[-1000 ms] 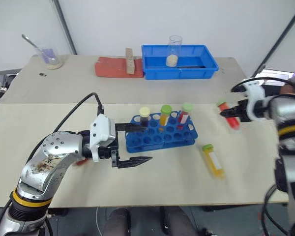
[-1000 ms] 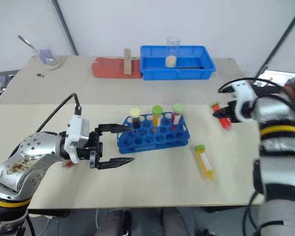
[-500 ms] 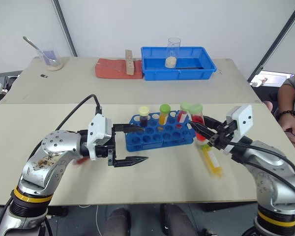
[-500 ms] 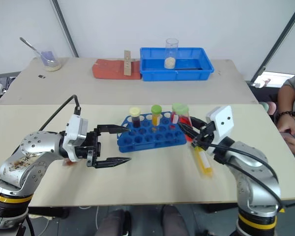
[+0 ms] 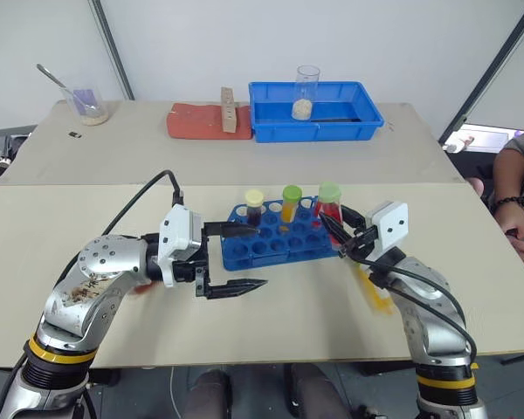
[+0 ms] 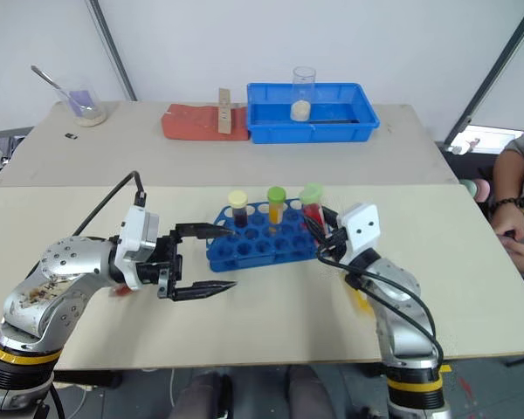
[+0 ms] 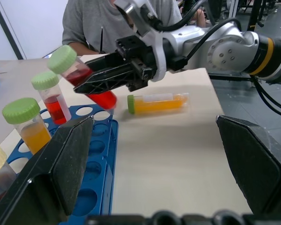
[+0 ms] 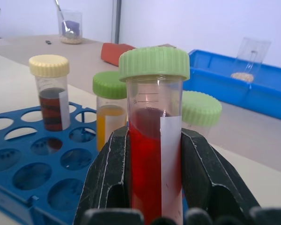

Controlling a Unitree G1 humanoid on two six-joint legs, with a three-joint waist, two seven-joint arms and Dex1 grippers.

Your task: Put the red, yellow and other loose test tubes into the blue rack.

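Right gripper (image 7: pixel 91 80): fingers pressed onto a red test tube (image 8: pixel 153 154) with a green cap, pinching it about its lower body. The tube is tilted and held over the right end of the blue rack (image 5: pixel 275 245), beside the tubes already standing there; whether its base has entered a hole cannot be told.

Left gripper (image 5: pixel 242 257): fingers spread wide, holding nothing. It points level toward the rack's left end, the upper finger near the rack's left edge, the lower finger over bare table in front of it. Contact with the rack cannot be confirmed.

Containers: the blue rack holds three upright tubes along its back row, a dark-filled tube with a cream cap (image 5: pixel 255 207), an orange-filled tube with a green cap (image 5: pixel 291 202), and a red-filled tube with a green cap (image 7: pixel 51 96). The remaining holes seen are vacant. On the far table, a blue tray (image 5: pixel 317 111) contains a clear beaker (image 5: pixel 306 91) with pale material in its bottom.

Loose item: a yellow test tube (image 7: pixel 157 103) with a green cap lies flat on the table to the right of the rack, just beside the right arm and well apart from the left gripper.
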